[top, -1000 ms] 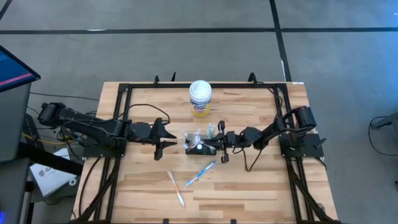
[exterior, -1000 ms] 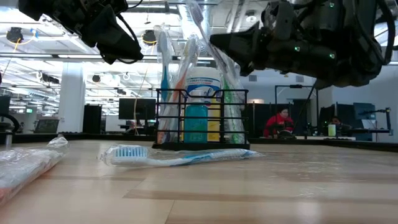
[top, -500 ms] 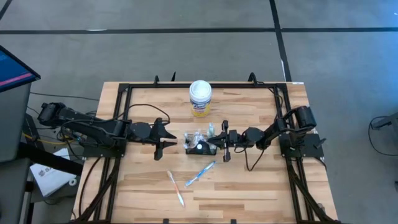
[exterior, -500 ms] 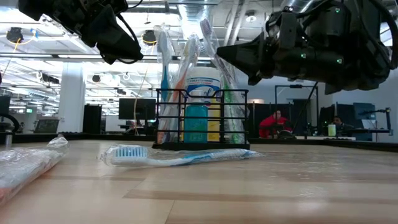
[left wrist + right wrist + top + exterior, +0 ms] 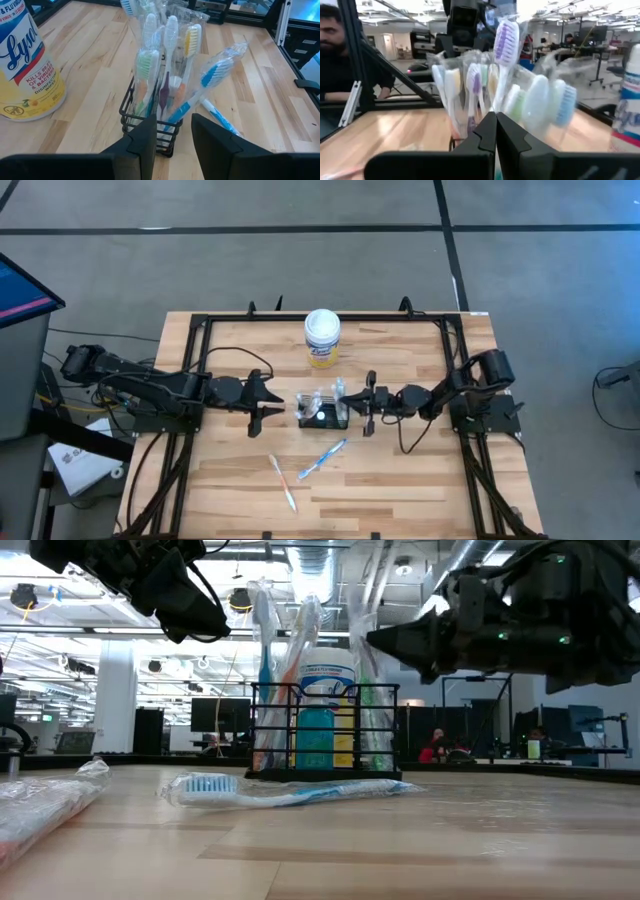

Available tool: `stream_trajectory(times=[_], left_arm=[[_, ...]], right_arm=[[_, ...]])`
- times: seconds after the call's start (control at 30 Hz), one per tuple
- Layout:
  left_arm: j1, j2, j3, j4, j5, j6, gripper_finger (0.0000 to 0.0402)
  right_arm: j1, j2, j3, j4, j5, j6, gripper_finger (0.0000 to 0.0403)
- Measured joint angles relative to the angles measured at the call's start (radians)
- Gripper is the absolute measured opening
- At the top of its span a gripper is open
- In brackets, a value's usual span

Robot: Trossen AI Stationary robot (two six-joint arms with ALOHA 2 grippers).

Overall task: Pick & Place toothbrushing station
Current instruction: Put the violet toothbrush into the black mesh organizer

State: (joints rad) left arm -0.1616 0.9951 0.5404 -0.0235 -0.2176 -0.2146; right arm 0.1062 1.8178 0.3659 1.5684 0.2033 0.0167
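Observation:
The toothbrushing station (image 5: pixel 322 411), a low black wire holder, stands on its base mid-table, packed with wrapped toothbrushes (image 5: pixel 167 60) and a tube (image 5: pixel 327 705). My left gripper (image 5: pixel 283 405) hangs open above the table just left of the holder; the left wrist view shows its fingers (image 5: pixel 145 140) short of the wire wall (image 5: pixel 150 122). My right gripper (image 5: pixel 353 409) is shut, roughly level, just off the holder's right end. Its tips (image 5: pixel 375 640) point at the wrapped brushes (image 5: pixel 502 75), and hold one of them.
A white canister with a yellow label (image 5: pixel 322 338) stands behind the holder. Two loose wrapped toothbrushes lie nearer the front edge, a blue one (image 5: pixel 322 458) and a pale one (image 5: pixel 282 482). A black frame (image 5: pixel 200 330) rims the table. People sit in the room beyond.
My right gripper, shut throughout, has drawn back from the holder toward the table's right edge and sunk a little, its tips tipping down to about level. The holder has stayed put, but the brush in my right gripper has moved with it.

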Motion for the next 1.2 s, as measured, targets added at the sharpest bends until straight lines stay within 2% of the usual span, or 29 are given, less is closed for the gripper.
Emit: stream_trajectory(times=[0.33,0.43,0.6,0.8,1.2], left_arm=[[0.000,0.000,0.000,0.000,0.000,0.000,0.0117],[0.000,0.000,0.000,0.001,0.000,0.000,0.0117],[0.000,0.000,0.000,0.001,0.000,0.000,0.0117],[0.000,0.000,0.000,0.001,0.001,0.000,0.0117],[0.000,0.000,0.000,0.001,0.001,0.000,0.0117]], right_arm=[[0.055,-0.140,-0.086,-0.035,0.032,0.003,0.0000],[0.072,-0.125,-0.086,-0.079,0.075,0.020,0.0000],[0.088,-0.094,-0.073,-0.089,0.072,0.047,0.0000],[0.097,-0.094,-0.072,-0.195,0.073,0.164,0.0000],[0.109,-0.123,-0.073,-0.212,0.071,0.168,0.0000]])
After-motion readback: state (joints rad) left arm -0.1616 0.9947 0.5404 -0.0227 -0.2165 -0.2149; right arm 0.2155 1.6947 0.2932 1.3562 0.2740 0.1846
